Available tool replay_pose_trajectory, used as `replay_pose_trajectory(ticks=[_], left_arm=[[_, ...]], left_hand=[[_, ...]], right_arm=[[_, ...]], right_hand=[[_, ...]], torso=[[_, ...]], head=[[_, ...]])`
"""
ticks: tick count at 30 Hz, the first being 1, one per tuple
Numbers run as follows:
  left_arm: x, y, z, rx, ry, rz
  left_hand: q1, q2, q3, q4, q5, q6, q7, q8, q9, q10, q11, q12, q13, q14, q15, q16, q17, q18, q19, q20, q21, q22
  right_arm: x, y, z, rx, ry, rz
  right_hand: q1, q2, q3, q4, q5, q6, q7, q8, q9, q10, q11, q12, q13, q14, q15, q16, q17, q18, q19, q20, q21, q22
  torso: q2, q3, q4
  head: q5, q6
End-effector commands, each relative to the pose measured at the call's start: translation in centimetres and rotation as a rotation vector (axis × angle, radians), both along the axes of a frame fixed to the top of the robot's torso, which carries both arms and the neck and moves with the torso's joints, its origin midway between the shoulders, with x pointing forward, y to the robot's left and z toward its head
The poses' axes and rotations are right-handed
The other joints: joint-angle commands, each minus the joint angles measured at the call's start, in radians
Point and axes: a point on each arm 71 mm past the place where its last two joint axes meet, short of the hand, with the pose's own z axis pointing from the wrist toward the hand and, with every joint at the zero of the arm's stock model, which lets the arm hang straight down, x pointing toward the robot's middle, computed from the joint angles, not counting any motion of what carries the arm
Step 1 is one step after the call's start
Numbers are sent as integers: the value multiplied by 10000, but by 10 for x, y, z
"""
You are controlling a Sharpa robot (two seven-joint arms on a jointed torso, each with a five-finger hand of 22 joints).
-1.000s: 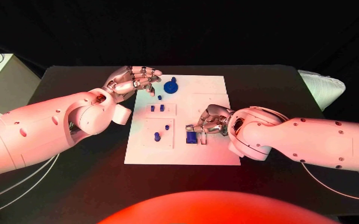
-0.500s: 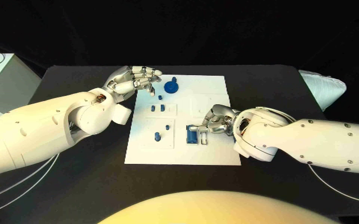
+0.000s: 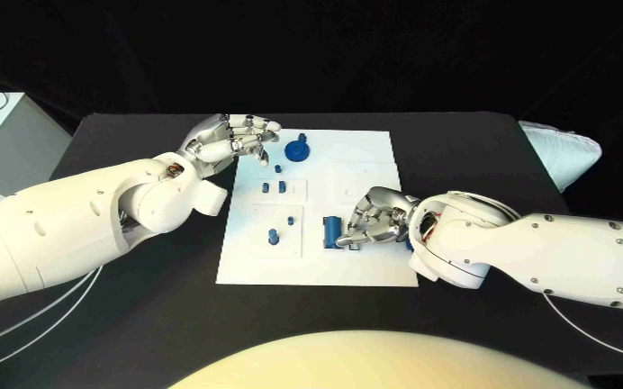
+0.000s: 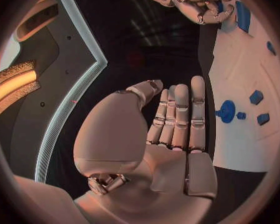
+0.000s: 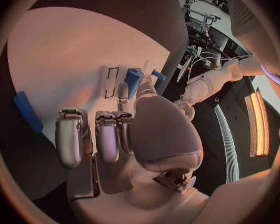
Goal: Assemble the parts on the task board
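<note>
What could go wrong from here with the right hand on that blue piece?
1. The right hand has its fingers over the blue part near the task board's front; its fingers hide the contact, so a skewed seat may pass unnoticed.
2. Small blue parts stand in a plate to its left; a sideways move might knock them.
3. The left hand hovers open by the round blue part and might bump it.
</note>
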Motion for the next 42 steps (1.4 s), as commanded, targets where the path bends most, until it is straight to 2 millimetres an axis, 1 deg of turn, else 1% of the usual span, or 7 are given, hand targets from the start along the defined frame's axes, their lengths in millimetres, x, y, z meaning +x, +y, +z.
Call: replay_pose_trajectory(ticks=[1,11,18,25,29,38,42], left_arm=[[-1,-2,1,-147,13,-152],[-1,-2,1,-147,15,-155],[-1,-2,1,-142,19,-151],[-1,-2,1,-139,25,-155],[-1,-2,1,-138,31,-162],[-1,-2,0,-125,44,-156],[-1,-1,0,-118,41,-138]], left_hand=[[73,-9,-4,55,21,-23,34,-36,-10,52,2,-36,-16,21,28,-5,17,155,64,8,-63,-12],[79,1,-7,81,22,-13,29,-35,-11,54,-2,-46,-20,16,27,-11,18,156,70,9,-85,-25],[79,1,-7,81,22,-13,29,-35,-11,54,-2,-46,-20,16,27,-11,18,156,70,9,-85,-25],[79,1,-7,81,22,-13,29,-35,-11,54,-2,-46,-20,16,27,-11,18,156,70,9,-85,-25],[79,1,-7,81,22,-13,29,-35,-11,54,-2,-46,-20,16,27,-11,18,156,70,9,-85,-25],[79,1,-7,81,22,-13,29,-35,-11,54,-2,-46,-20,16,27,-11,18,156,70,9,-85,-25],[79,1,-7,81,22,-13,29,-35,-11,54,-2,-46,-20,16,27,-11,18,156,70,9,-85,-25]], right_arm=[[-3,4,-1,-19,-157,634],[-3,4,-6,-194,-294,439],[-2,4,-7,-233,-368,194],[1,3,-9,-334,-343,134],[2,3,-11,-415,-257,224],[0,-3,-10,-334,-202,310],[-1,-15,-6,-25,-433,-68]], right_hand=[[215,-92,287,66,-204,-37,-104,242,227,1055,-102,35,2633,1043,-92,41,2633,-94,834,-90,71,2367],[79,-15,486,104,-60,-89,-141,397,399,1055,-140,35,2633,1043,-130,41,2633,-109,852,-131,148,2386],[-279,324,606,105,159,-175,-170,498,543,1055,-166,35,2633,1043,-154,41,2633,-115,861,-158,181,2394],[-361,437,632,105,189,-202,-175,522,580,1055,-172,35,2633,1043,-160,41,2633,-117,864,-164,193,2397],[-362,439,633,101,190,-206,-176,523,583,1055,-172,35,2633,1043,-160,41,2633,-115,862,-164,183,2394],[-210,124,589,47,-76,-299,-180,589,697,1055,-177,35,2633,1043,-166,41,2633,-100,844,-172,97,2373],[-167,80,647,80,-5,-622,-42,344,630,1055,-75,35,2633,1043,-97,41,2633,-90,828,-136,27,2356]], torso=[[-6,-6,10],[1,-9,19],[3,-17,22],[3,-8,13],[-3,-6,11],[-11,-8,3],[-20,-13,-27]], head=[[2,-22],[14,-44],[20,-66],[-29,-63],[7,-81],[-2,-73],[-18,-63]])
